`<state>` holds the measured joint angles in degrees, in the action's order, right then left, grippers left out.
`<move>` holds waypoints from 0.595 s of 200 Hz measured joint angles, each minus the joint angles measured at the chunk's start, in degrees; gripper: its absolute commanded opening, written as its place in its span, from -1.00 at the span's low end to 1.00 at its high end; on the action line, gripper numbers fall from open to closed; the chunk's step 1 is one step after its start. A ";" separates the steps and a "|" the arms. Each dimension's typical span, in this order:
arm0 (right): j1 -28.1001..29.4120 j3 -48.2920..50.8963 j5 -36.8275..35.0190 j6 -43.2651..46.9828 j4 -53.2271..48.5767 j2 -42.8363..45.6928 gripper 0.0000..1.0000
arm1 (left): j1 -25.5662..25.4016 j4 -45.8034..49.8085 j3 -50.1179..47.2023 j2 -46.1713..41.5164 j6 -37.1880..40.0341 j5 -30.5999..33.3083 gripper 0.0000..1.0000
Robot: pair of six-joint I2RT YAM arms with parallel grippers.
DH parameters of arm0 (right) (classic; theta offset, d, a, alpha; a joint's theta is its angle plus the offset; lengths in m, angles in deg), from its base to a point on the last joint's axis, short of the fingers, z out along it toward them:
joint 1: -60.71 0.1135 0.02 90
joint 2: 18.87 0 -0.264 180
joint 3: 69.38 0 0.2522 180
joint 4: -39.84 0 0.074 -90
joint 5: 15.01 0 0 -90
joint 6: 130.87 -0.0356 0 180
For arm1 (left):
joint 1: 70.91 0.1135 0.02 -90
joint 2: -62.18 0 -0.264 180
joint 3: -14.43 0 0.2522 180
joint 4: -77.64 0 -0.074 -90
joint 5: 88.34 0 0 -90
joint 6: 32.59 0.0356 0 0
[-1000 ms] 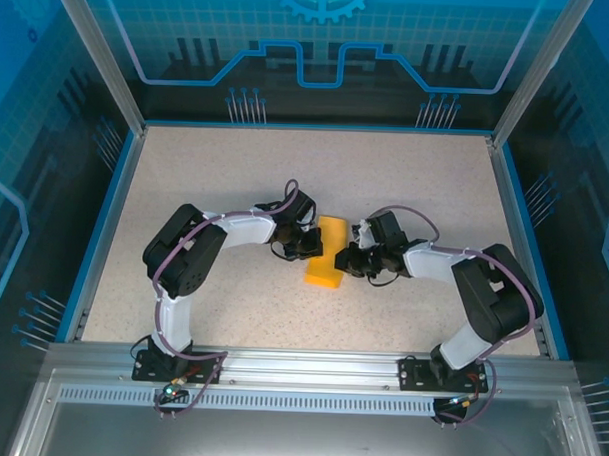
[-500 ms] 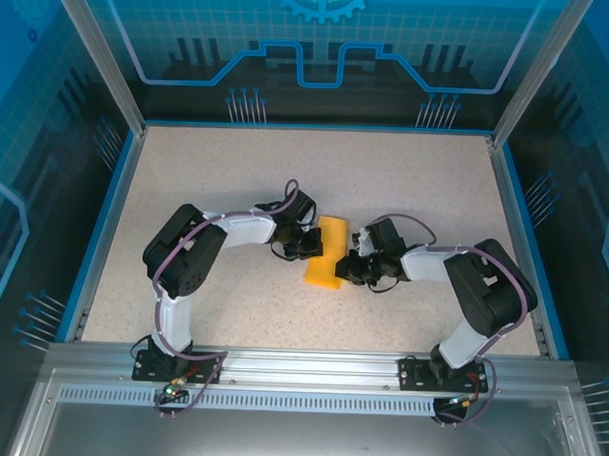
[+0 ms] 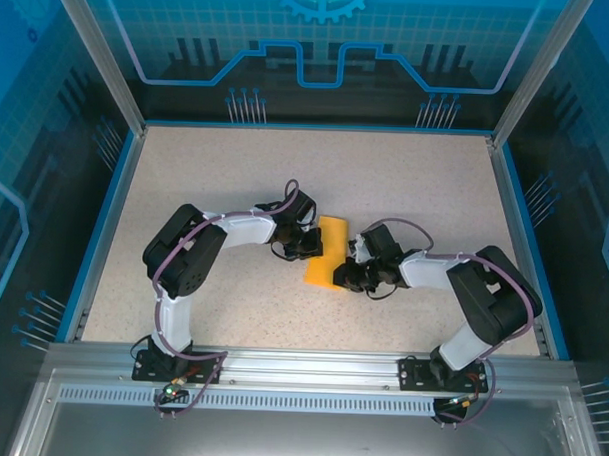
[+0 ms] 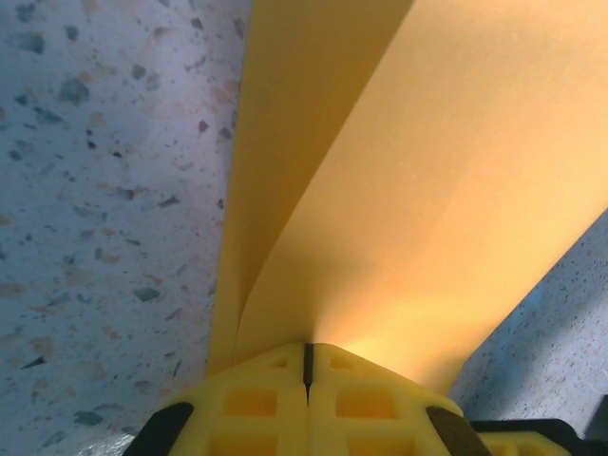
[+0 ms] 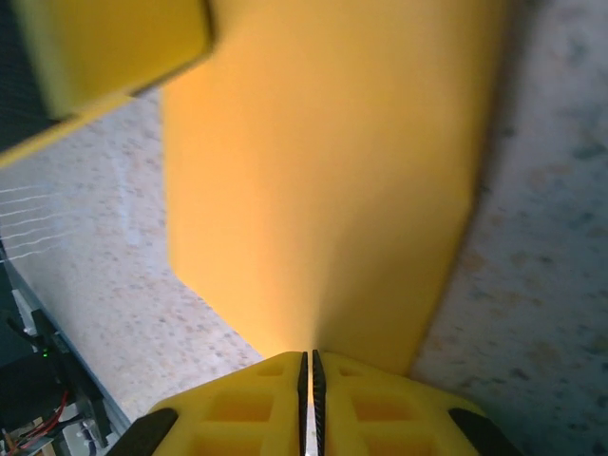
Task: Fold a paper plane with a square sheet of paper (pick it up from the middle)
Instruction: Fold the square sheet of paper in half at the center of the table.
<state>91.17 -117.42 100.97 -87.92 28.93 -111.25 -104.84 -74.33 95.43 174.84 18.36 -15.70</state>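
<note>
At the middle of the table, we are holding the square sheet of paper, folded over on itself, between both grippers. Our left gripper is clamping shut on its left edge, where two layers are curving out of the jaws. Our right gripper is pinching closed on the near right edge. We are judging the main risk to be a tear or a skewed crease, should the arms be pulling apart or sliding unevenly with both grips tight. Both arms are reaching inward, elbows bending outward, wrists sitting low, fingers facing each other across the paper.
</note>
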 measured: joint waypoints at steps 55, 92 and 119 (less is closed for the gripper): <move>-0.07 0.37 -0.24 -0.59 -0.48 1.49 -0.71 | -0.04 0.00 0.00 0.00 0.00 0.02 -1.00; 0.09 0.70 0.04 -1.05 -0.63 5.38 -0.69 | -0.04 0.00 0.00 0.00 0.00 0.02 -1.00; 0.42 0.83 0.02 -1.22 -0.59 5.11 -0.69 | -0.04 0.00 0.00 0.00 0.00 0.02 -1.00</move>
<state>91.58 -116.59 100.99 -89.14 28.34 -106.13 -104.88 -74.33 95.43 174.84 18.36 -15.68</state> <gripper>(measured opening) 0.152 0.061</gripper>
